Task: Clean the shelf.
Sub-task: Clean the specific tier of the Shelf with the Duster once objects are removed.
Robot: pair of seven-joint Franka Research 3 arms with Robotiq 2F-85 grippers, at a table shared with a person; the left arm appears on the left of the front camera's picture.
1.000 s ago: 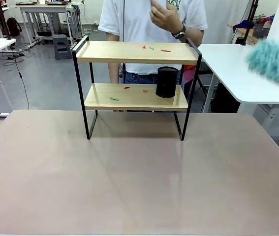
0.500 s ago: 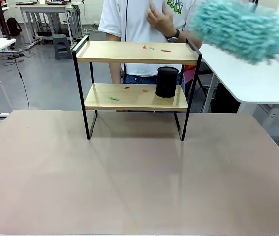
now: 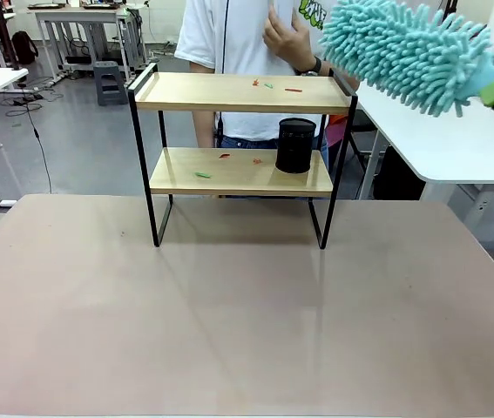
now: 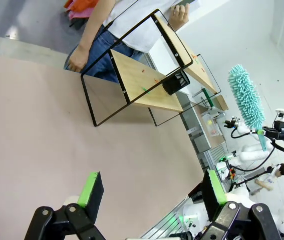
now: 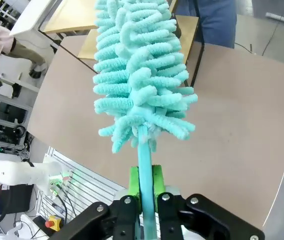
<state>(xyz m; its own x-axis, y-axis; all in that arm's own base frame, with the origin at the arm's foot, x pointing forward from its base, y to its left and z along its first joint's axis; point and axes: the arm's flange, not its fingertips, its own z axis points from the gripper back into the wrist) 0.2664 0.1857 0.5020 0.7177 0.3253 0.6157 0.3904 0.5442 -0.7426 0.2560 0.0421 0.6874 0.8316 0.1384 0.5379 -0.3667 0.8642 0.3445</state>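
- At the surface's far edge: shelf, coloured scraps on both boards; cleaning apparently not yet begun.
- Right claw clamped on teal duster handle, head aloft, clear of shelf.
- Left claw wide, empty.

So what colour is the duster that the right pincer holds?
Turquoise all over. The right wrist view shows the duster best, its handle clamped in the right pincer.

This looks like a robotics lab. White tables on metal frames stand in rows on a bare grey floor, and black cables trail across it beside a grey step stool. A red emergency-stop button on a yellow box sits off the brown table's edge.
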